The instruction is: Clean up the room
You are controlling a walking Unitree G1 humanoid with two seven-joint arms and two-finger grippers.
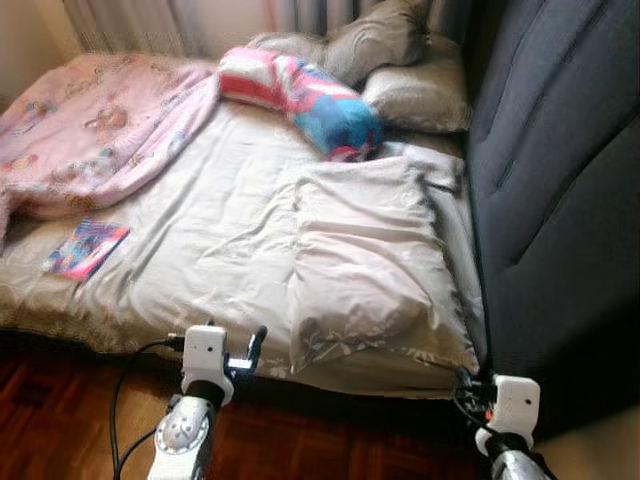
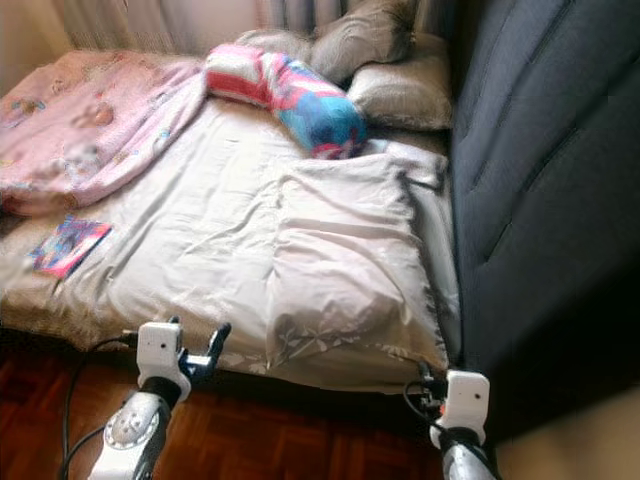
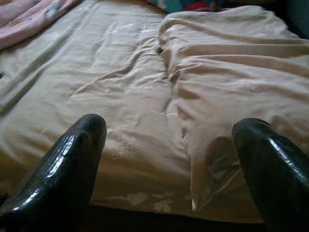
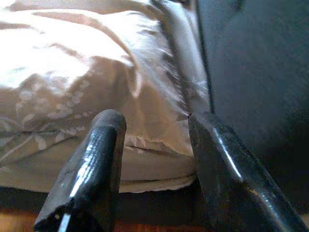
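1. Bed (image 1: 200,270) — covered by a pale cream sheet, creased, with a faint leaf pattern along its near edge; it takes up most of the scene ahead of the robot.
2. Cream pillow (image 1: 370,270) — large, wrinkled, lying flat on the right half of the bed, its near end reaching the mattress edge.
3. Pink blanket (image 1: 95,135) — rumpled, printed with small figures too blurred to make out, heaped at the far left of the bed and trailing over its left side.
4. Striped bundle (image 1: 300,95) — rolled fabric in red, white and blue, lying at the far middle of the bed, just beyond the cream pillow.
5. Grey pillows (image 1: 400,65) — two, stacked at the far right corner against the curtains.
6. Book (image 1: 87,248) — thin, pink-and-blue cover, flat near the left edge of the bed; any writing on it is unreadable.
7. Headboard (image 1: 560,180) — dark padded panel, standing along the right side of the bed.
8. Floor (image 1: 60,420) — dark reddish wood, near side.
9. Left gripper (image 1: 250,352) — fingers spread apart, empty, at the near edge of the bed, left of the cream pillow.
10. Right gripper (image 4: 154,164) — fingers apart, empty, at the near right corner by the headboard.
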